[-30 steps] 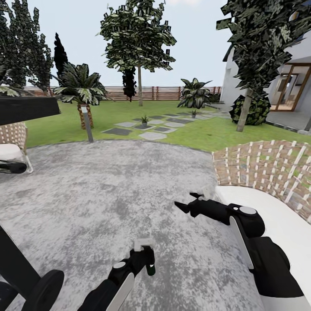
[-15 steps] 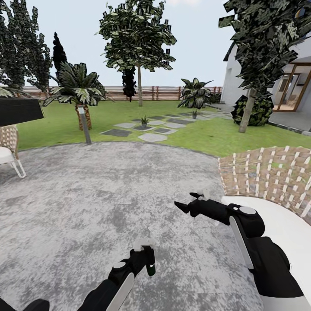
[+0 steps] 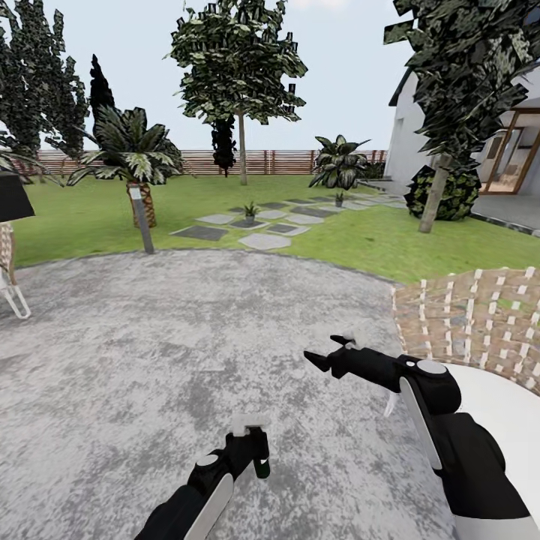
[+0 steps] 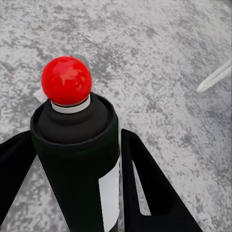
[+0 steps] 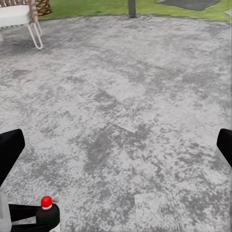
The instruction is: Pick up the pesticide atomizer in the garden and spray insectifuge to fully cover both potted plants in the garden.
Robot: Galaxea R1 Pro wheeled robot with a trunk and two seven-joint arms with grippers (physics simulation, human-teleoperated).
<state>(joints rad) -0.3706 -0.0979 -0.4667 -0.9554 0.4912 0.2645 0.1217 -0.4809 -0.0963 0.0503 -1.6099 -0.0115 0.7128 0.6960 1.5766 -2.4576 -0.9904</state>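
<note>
My left gripper (image 3: 252, 448) is shut on the pesticide atomizer (image 3: 257, 450), low over the gravel patio. In the left wrist view the atomizer's black body (image 4: 77, 159) with its red tip (image 4: 66, 79) stands between the two black fingers (image 4: 145, 186). My right gripper (image 3: 324, 349) hangs open and empty to the right, a little further ahead. Its fingertips (image 5: 9, 150) spread wide in the right wrist view, where the atomizer (image 5: 47, 209) also shows. Two small potted plants (image 3: 250, 211) (image 3: 338, 197) stand far ahead among the stepping stones on the garden lawn (image 3: 360, 236).
A grey bollard lamp (image 3: 140, 217) stands at the patio's far edge beside a palm (image 3: 135, 154). A wicker chair (image 3: 480, 315) with a white cushion sits close at right. Another chair's leg (image 3: 13, 296) shows at the left. Trees, a fence and a house lie beyond.
The whole view has advanced toward the lawn: the left chair and black shape have slid out to the left. Both arms keep their pose, the atomizer still held.
</note>
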